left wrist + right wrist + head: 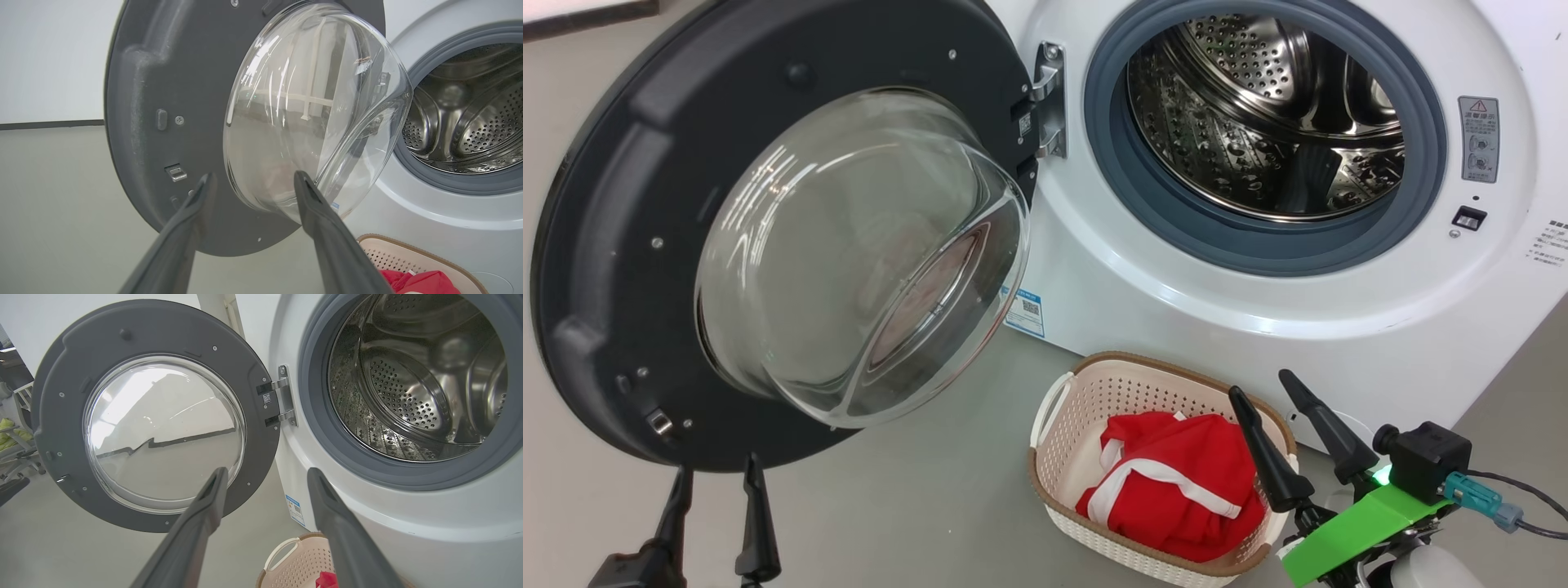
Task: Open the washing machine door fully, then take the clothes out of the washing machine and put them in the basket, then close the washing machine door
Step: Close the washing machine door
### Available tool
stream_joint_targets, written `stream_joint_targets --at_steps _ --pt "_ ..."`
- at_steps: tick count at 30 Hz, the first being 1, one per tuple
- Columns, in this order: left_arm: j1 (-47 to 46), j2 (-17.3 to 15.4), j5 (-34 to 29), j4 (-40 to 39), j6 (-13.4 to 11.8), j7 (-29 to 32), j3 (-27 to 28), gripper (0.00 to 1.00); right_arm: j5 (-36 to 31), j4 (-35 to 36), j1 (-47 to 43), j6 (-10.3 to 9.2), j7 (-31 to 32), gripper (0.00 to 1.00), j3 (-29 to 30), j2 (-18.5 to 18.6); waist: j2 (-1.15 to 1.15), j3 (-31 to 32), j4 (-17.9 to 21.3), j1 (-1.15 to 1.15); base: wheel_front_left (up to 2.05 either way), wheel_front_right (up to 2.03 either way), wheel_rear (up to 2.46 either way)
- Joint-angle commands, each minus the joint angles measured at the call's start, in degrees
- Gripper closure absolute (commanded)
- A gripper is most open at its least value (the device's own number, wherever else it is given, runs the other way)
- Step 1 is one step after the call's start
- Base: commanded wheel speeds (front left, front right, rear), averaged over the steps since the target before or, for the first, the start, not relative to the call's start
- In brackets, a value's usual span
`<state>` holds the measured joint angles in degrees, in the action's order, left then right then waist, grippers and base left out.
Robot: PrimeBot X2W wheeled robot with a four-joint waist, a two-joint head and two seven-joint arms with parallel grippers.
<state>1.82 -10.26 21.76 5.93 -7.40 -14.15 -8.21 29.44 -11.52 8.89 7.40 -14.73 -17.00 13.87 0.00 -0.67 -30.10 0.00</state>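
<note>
The washing machine door (629,204) stands swung wide open to the left, its glass bowl (866,253) bulging toward me. The washing machine (1258,310) shows a bare steel drum (1258,106) inside its grey gasket. Red clothes (1176,482) with white trim lie in the basket (1062,408) on the floor in front of the washer. My left gripper (717,482) is open just below the door's lower rim, touching nothing. My right gripper (1266,392) is open beside the basket's right rim, with nothing between its fingers. In the left wrist view the door (163,122) is close ahead.
Grey floor (915,506) spreads left of the basket and under the door. A blue label (1025,310) sits low on the washer front. A cable (1527,498) trails from my right wrist. Chair legs (16,457) stand at the far left in the right wrist view.
</note>
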Motion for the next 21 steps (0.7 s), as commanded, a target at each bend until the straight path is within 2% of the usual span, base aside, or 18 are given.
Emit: stream_joint_targets --at_steps 1,21 --pt "-1.29 -1.27 -0.41 -1.7 -0.67 -0.3 2.04 0.0 0.66 1.24 1.35 0.09 -0.27 0.0 -0.96 0.13 0.0 0.04 0.02 0.0 0.0 0.0 0.0" --pt "-1.55 -2.24 -0.31 -2.19 -1.06 0.42 1.12 0.0 0.01 1.6 0.1 0.09 -0.27 0.0 0.08 -0.05 0.0 0.5 0.31 0.0 0.0 0.0 0.0"
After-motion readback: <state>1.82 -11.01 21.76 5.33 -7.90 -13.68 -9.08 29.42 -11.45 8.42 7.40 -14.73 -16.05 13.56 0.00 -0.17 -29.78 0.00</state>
